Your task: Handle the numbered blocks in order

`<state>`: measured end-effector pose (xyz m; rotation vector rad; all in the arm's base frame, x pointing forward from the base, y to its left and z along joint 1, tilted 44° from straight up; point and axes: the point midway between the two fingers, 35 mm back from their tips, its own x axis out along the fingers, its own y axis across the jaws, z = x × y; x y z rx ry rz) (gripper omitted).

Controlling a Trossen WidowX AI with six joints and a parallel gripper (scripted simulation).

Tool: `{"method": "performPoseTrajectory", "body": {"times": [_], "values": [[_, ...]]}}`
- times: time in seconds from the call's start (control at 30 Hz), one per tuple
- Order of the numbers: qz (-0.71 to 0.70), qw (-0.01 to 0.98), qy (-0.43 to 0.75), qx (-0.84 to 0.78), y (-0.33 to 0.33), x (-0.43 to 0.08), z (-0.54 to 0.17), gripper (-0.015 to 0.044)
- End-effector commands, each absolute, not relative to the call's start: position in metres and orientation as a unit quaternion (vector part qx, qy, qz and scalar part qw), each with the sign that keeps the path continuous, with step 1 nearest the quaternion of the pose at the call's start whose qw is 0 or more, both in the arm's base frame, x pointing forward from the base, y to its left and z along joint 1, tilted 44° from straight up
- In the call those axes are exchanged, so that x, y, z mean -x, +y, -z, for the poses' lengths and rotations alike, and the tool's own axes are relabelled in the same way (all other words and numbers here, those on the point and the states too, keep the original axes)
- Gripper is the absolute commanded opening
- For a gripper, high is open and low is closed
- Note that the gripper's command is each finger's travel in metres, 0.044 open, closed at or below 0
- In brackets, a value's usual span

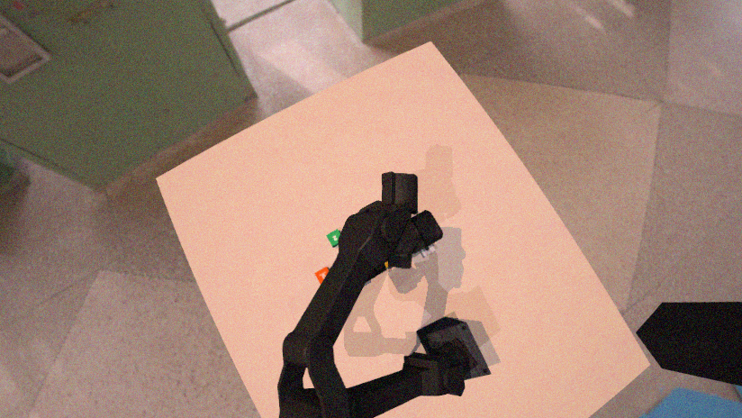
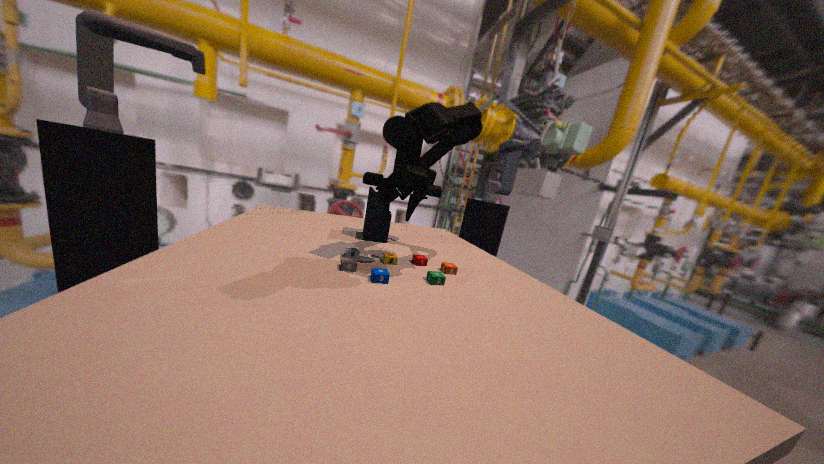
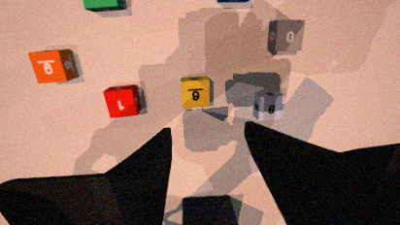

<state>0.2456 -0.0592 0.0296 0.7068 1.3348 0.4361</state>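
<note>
Currently, yellow block (image 1: 387, 265) (image 2: 390, 258) (image 3: 195, 92): on the surface (image 1: 321, 140) (image 2: 345, 374) (image 3: 29, 121), barred digit up
End effector (image 1: 402, 255) (image 2: 397, 210) (image 3: 208, 131): fingers wide apart, nothing held, raised above the surface
Red block (image 2: 419, 260) (image 3: 122, 102): shows 1, near yellow, orange block (image 1: 321, 275) (image 2: 449, 268) (image 3: 49, 66) farther out
Pale gray block (image 1: 426, 251) (image 2: 350, 252) (image 3: 268, 106): opposite side of yellow from red
Darker gray block (image 2: 348, 264) (image 3: 286, 37): shows 0, near pale gray
Blue block (image 2: 379, 276) (image 3: 233, 1): shows 3, apart from green block (image 1: 334, 237) (image 2: 435, 277) (image 3: 103, 4)

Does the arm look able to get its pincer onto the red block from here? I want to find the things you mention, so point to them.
Probably yes: the pincer (image 2: 403, 209) (image 3: 208, 131) hangs open above the table, and nothing seems to stand between it and the red block (image 2: 419, 260) (image 3: 122, 102).
</note>
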Motion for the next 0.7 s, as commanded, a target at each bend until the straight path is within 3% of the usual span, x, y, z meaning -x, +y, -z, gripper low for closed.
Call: {"method": "performPoseTrajectory", "body": {"times": [0.0, 0.3, 0.5, 0.67], "values": [[-0.199, 0.705, 0.603, -0.315, -0.066, -0.241, -0.040, 0.0120], [-0.199, 0.705, 0.603, -0.315, -0.068, -0.241, -0.038, 0.0120], [-0.197, 0.706, 0.604, -0.313, -0.126, -0.216, 0.020, 0.0120], [-0.198, 0.706, 0.604, -0.313, -0.132, -0.211, 0.027, 0.0120]]}}
